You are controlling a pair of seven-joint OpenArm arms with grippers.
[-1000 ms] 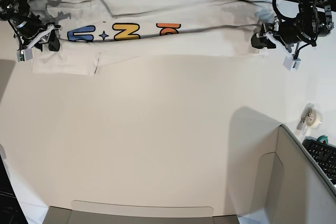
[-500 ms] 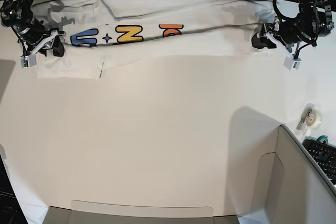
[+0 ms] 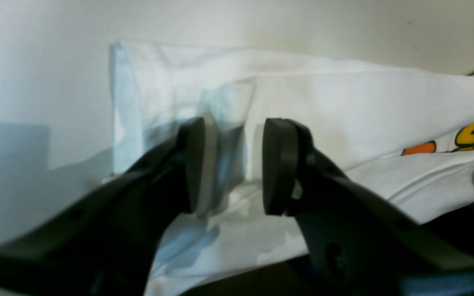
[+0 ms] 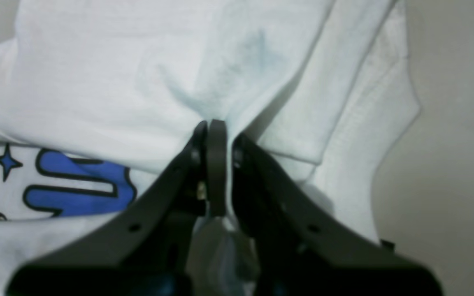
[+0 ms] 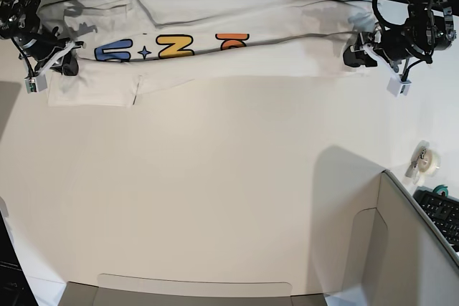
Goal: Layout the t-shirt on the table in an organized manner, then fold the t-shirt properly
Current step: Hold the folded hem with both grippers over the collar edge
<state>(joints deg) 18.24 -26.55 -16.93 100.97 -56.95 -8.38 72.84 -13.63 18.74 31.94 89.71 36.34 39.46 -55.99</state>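
The white t-shirt (image 5: 215, 16) lies stretched as a long folded band along the far edge of the white table (image 5: 215, 177), with its blue, yellow and orange letters showing. My right gripper (image 5: 67, 64), at the shirt's left end in the base view, is shut on a pinch of the shirt's cloth (image 4: 117, 82), as the right wrist view (image 4: 216, 127) shows. My left gripper (image 5: 353, 56) is at the shirt's right end. In the left wrist view it (image 3: 233, 164) stands open, jaws apart over the shirt's edge (image 3: 344, 102).
A grey box-like panel (image 5: 409, 249) rises at the front right corner. A tape roll (image 5: 429, 161) and a keyboard (image 5: 441, 213) lie by the right edge. A low grey panel (image 5: 193, 288) runs along the front edge.
My right gripper was part open before and has now shut on the cloth at the shirt's left end. My left gripper has hardly moved.
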